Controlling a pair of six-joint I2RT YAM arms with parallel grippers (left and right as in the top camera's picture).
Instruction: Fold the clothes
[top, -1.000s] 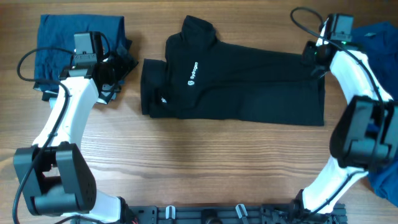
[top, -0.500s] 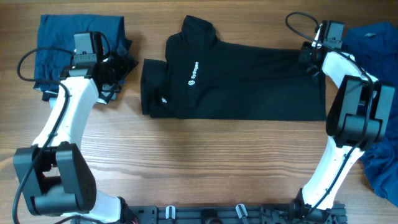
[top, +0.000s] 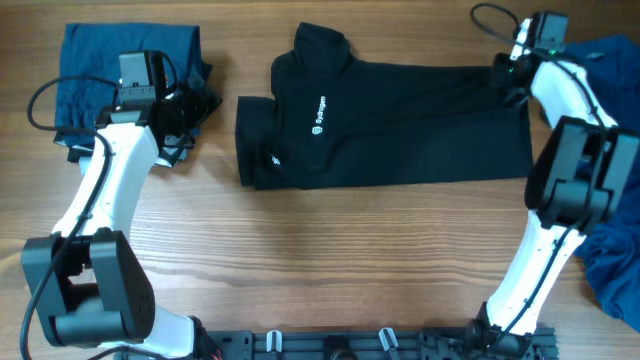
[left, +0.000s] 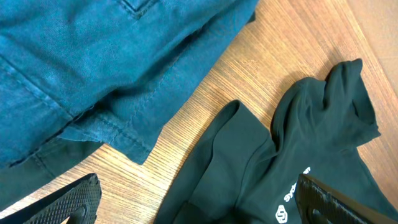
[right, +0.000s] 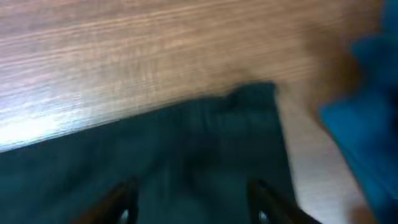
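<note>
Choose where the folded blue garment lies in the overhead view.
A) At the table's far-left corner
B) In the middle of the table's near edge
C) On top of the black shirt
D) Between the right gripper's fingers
A: the folded blue garment lies flat at the far-left corner of the table, with bare wood between it and the black shirt.
</note>
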